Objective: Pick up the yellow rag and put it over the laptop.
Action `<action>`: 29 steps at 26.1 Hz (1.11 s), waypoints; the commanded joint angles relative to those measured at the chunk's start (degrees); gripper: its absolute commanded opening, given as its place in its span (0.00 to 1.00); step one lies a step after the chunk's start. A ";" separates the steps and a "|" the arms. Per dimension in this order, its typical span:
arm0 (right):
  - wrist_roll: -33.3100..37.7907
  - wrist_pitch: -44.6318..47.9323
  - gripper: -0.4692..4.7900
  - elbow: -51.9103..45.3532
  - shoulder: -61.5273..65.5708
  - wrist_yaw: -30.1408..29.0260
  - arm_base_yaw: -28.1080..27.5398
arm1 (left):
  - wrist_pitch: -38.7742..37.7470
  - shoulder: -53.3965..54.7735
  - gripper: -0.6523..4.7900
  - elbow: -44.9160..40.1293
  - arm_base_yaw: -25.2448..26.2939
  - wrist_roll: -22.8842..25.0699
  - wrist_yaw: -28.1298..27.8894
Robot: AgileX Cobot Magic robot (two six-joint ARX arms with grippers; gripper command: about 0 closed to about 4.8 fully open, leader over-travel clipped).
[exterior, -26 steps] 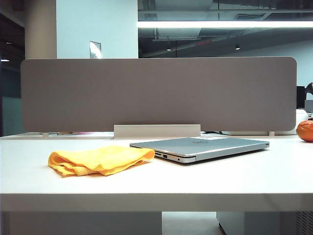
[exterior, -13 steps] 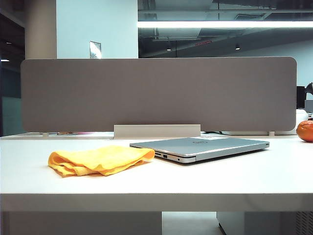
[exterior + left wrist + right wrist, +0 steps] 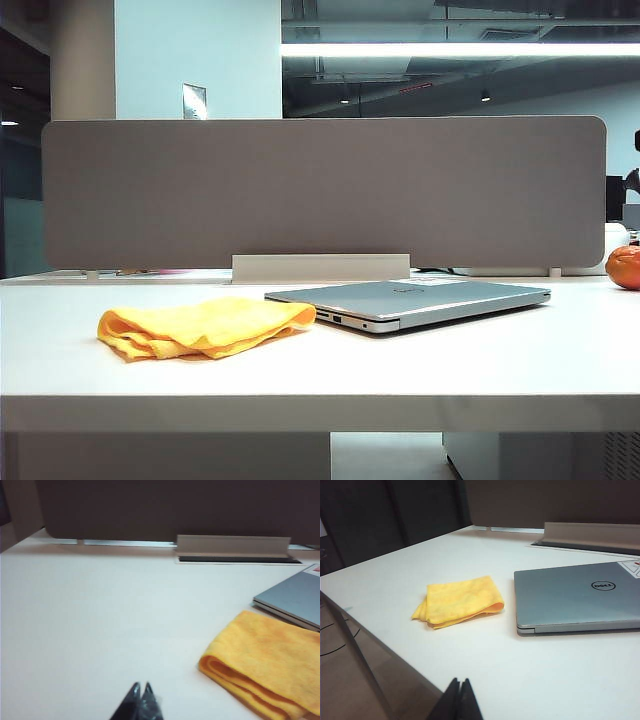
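Observation:
The yellow rag point(image 3: 205, 327) lies folded on the white table, left of centre in the exterior view. Beside it, to the right, the closed silver laptop point(image 3: 412, 300) lies flat. Neither arm shows in the exterior view. My left gripper point(image 3: 141, 686) is shut and empty, low over bare table, well short of the rag point(image 3: 270, 662); a corner of the laptop point(image 3: 295, 597) shows beyond. My right gripper point(image 3: 460, 681) is also shut and empty, near the table's front edge, with the rag point(image 3: 460, 601) and the laptop point(image 3: 575, 597) ahead of it.
A grey divider panel point(image 3: 320, 190) stands along the table's back edge, on a pale base point(image 3: 320, 267). An orange fruit point(image 3: 624, 267) sits at the far right. The table's front edge point(image 3: 320, 410) runs close to the camera.
In the exterior view the rag, the laptop and the fruit have kept their places. No arm has come into that view.

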 commanded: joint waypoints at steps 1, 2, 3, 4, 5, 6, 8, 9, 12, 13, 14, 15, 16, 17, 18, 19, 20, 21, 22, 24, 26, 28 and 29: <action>0.02 0.15 0.08 -0.22 -0.07 -0.39 0.02 | 0.87 0.07 0.11 1.44 -0.09 0.07 2.32; 0.02 -0.02 0.08 -0.22 -0.07 -0.39 0.02 | 0.79 0.09 0.11 2.01 -0.09 0.07 2.27; 0.02 -0.24 0.08 -0.22 -0.07 -0.39 0.02 | 0.74 0.20 0.11 2.54 -0.09 0.07 2.25; 0.02 -0.39 0.08 -0.22 -0.04 -0.39 0.02 | 0.76 0.42 0.11 3.06 -0.09 0.07 2.23; 0.02 -0.57 0.08 -0.22 -0.07 -0.39 0.02 | 0.76 0.76 0.11 3.80 -0.09 0.07 2.14; 0.02 -0.70 0.08 -0.22 -0.07 -0.39 0.02 | 0.87 1.29 0.11 4.55 -0.09 0.09 2.05; 0.00 -0.72 0.08 -0.22 -0.07 -0.39 0.02 | 1.05 2.47 0.11 5.77 -0.09 0.09 2.08; 0.00 -0.72 0.08 -0.22 -0.07 -0.39 0.02 | 1.18 3.37 0.11 6.51 -0.09 0.09 2.08; 0.00 -0.72 0.08 -0.22 -0.07 -0.39 0.02 | 1.51 7.32 0.11 9.40 -0.09 0.09 2.27; 0.00 -0.72 0.08 -0.22 -0.07 -0.39 0.02 | 1.64 8.63 0.11 10.29 -0.09 0.09 2.32; 0.00 -0.70 0.08 -0.22 -0.07 -0.39 0.04 | 2.08 11.10 0.11 11.96 -0.09 0.07 2.34; 0.00 -0.72 0.08 -0.22 -0.07 -0.39 0.04 | 2.80 12.83 0.11 13.09 -0.09 0.07 3.06; 0.00 -0.72 0.08 -0.22 -0.07 -0.39 0.04 | 4.57 15.17 0.11 14.38 -0.09 0.07 4.70; 0.00 -0.72 0.08 -0.22 -0.07 -0.37 0.02 | 6.78 17.90 0.11 15.74 -0.09 0.07 5.73; 0.00 -0.70 0.08 -0.22 -0.07 -0.37 0.02 | 7.76 19.17 0.11 16.28 -0.11 -0.02 6.05; 0.00 -0.72 0.08 -0.22 -0.07 -0.37 0.02 | 8.52 20.70 0.11 17.03 -0.09 -0.17 6.43; 0.00 -0.72 0.08 -0.22 -0.07 -0.35 0.02 | 8.85 21.90 0.11 17.68 -0.09 -0.17 6.91; 0.00 -0.72 0.08 -0.22 -0.07 -0.37 0.02 | 9.01 23.26 0.13 18.38 -0.09 -0.20 7.06; 0.00 -0.72 0.08 -0.22 -0.04 -0.35 0.02 | 9.35 24.94 0.18 19.17 -0.09 -0.50 7.02; 0.00 -0.72 0.08 -0.22 -0.07 -0.33 0.02 | 10.25 28.17 0.32 20.44 -0.09 -2.10 7.08; 0.00 -0.74 0.08 -0.22 -0.07 0.09 0.02 | 11.50 31.45 0.49 21.38 -0.11 -3.63 7.23; 0.00 -0.72 0.08 -0.22 -0.07 0.26 0.02 | 11.93 34.67 0.53 22.45 -0.13 -4.42 7.32; 0.00 -0.74 0.08 -0.22 -0.07 0.28 0.02 | 11.91 35.89 0.53 22.91 -0.13 -4.48 7.58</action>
